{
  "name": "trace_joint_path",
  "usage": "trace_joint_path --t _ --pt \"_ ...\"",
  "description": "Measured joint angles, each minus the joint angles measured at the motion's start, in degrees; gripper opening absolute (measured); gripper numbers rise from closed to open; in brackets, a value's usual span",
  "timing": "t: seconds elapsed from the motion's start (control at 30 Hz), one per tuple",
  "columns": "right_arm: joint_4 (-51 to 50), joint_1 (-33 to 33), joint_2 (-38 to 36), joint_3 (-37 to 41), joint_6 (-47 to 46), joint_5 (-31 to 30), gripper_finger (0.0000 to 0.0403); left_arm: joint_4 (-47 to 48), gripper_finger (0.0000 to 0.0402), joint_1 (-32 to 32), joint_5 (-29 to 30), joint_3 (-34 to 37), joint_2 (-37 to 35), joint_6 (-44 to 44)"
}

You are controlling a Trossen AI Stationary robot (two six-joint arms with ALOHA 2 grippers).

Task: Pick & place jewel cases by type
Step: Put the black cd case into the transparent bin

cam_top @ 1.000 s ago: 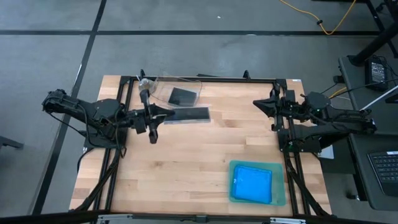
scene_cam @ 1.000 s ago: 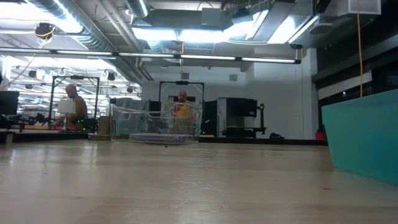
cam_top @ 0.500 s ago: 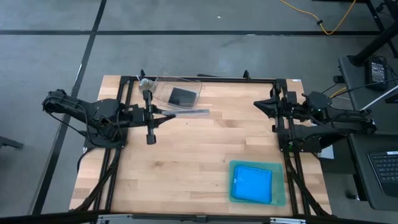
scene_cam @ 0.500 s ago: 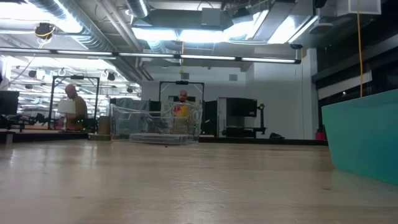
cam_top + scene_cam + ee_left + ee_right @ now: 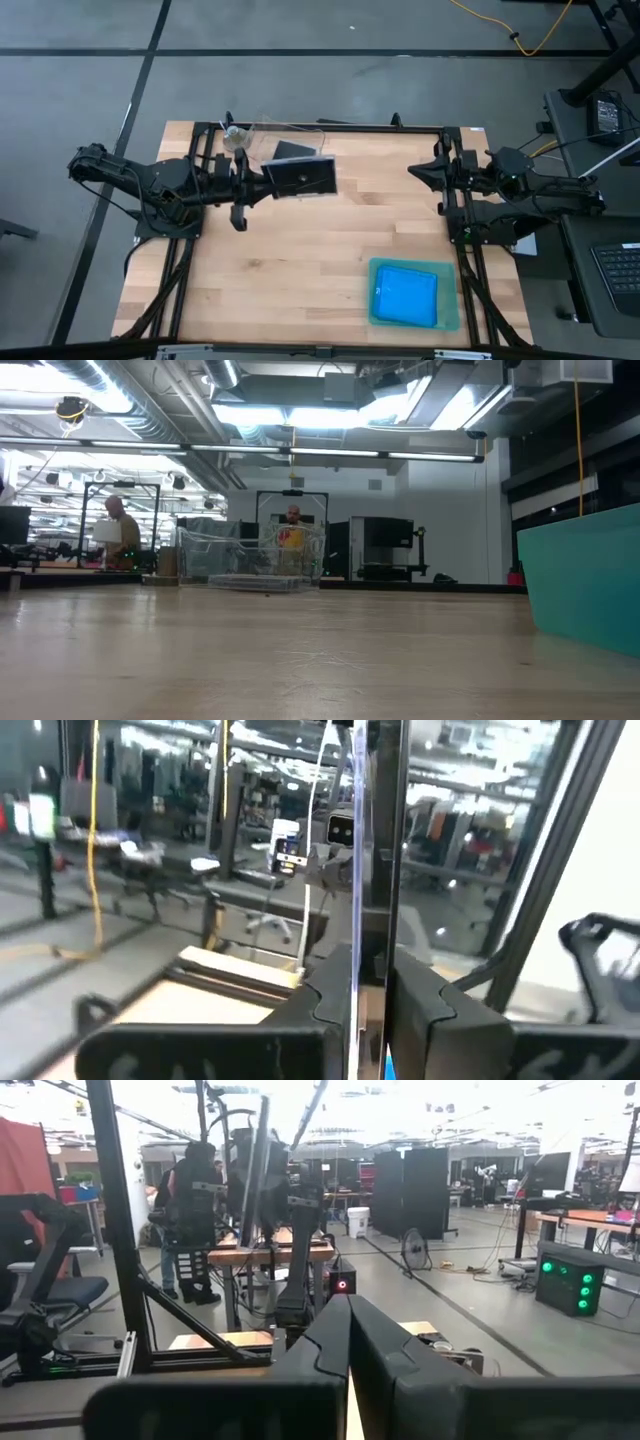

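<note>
My left gripper (image 5: 262,180) is shut on a dark jewel case (image 5: 302,177), held in the air over the table's far left, just near of the clear tub (image 5: 288,143). A second dark case (image 5: 293,151) lies flat on the tub's floor. Bright blue cases (image 5: 407,296) lie in the green tray (image 5: 449,300) at the near right. In the left wrist view the held case (image 5: 357,840) shows edge-on between the fingers. My right gripper (image 5: 416,168) hangs shut, holding nothing, above the table's right side. My left gripper pinches the dark case between its two fingers (image 5: 318,1005) at the case's left edge (image 5: 358,935). The fingers come level from the table's left. The case sticks out toward the right, lifted clear of the table, its broad face turned mostly up.
The clear tub (image 5: 250,560) stands at the far edge and the green tray's wall (image 5: 585,575) rises at the near right. Bare wood (image 5: 290,260) lies between them. People stand in the room beyond the table.
My left gripper has rolled about its own pointing line while staying in place and shut. The held case turned with it, from a thin sliver through edge-on to its broad face showing from above.
</note>
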State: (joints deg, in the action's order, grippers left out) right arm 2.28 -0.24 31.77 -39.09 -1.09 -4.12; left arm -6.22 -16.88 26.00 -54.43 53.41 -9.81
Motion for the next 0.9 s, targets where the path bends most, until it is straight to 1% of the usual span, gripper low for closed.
trace_joint_path --t 0.43,0.73,0.9 --pt "0.0 0.0 0.0 0.0 1.4 1.5 0.0007 0.0 0.0027 0.0 -0.1 0.0 0.0 -27.5" --pt "0.0 0.0 0.0 0.0 1.8 4.3 0.0007 0.0 0.0027 0.0 -0.2 0.0 0.0 -42.7" --pt "0.0 0.0 0.0 0.0 2.8 4.4 0.0007 0.0 0.0027 0.0 -0.2 0.0 0.0 -51.8"
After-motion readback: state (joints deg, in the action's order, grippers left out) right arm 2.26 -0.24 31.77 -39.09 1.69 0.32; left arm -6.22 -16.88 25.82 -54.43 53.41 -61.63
